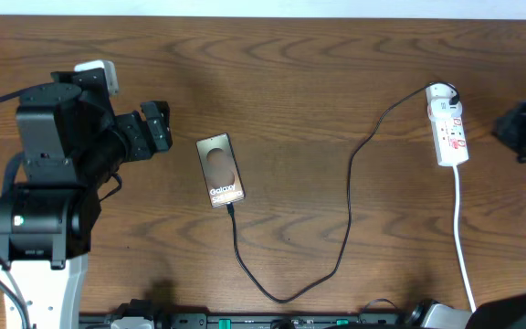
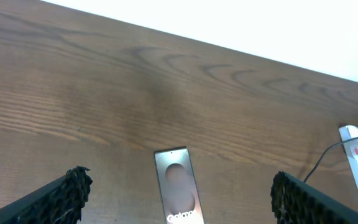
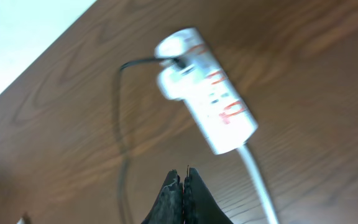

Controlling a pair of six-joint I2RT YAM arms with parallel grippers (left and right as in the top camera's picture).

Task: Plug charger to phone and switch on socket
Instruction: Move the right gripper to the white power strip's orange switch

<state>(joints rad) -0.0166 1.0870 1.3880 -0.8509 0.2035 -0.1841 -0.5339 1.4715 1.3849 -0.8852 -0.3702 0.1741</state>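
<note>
The bronze phone point(image 1: 220, 170) lies flat mid-table with its lettering toward the front edge. The black charger cable point(image 1: 347, 219) runs from the phone's front end in a loop to the white socket strip point(image 1: 447, 124) at the right, where its other end is plugged in. My left gripper point(image 1: 158, 126) is open and empty, left of the phone and apart from it. The phone shows between its fingers in the left wrist view point(image 2: 178, 186). My right gripper point(image 3: 183, 177) is shut and empty, hovering near the socket point(image 3: 205, 86), which looks blurred.
The socket's white cord point(image 1: 464, 247) runs toward the table's front edge. The table's far edge point(image 2: 229, 46) meets a white wall. Dark fixtures line the front edge point(image 1: 245, 320).
</note>
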